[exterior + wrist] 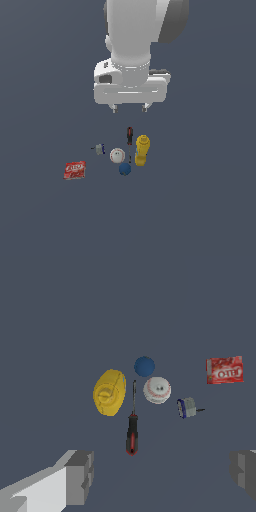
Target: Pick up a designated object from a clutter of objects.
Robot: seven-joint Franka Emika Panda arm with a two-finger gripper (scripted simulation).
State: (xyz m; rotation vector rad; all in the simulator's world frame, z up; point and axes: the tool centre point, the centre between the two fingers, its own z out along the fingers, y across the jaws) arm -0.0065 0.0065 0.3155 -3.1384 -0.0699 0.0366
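The blue ball lies on the dark floor at the near edge of the cluster in the exterior view; it sits just beside the white baseball, which is up and toward that view's left of it, and just beside the base of the yellow bottle on that view's right; whether it touches either I cannot tell; in the wrist view the ball shows clear of both, with a thin gap to the baseball and to the bottle; the screwdriver, black and red in the handle, lies between bottle and baseball with its thin shaft pointing toward the ball; further out toward the exterior view's left are a small grey-blue piece and, well apart, a flat red packet; the gripper hangs high above the far side of the cluster, fingers spread wide and holding nothing, well apart from everything; the step in hand looks like the approach, so the task is barely begun; to do it well, centre the spread fingers over the ball first, then turn them so they drop into free floor and not onto the baseball or bottle; descend straight, low enough to close at the ball's widest part, since a round ball squeezed high would likely squirt out
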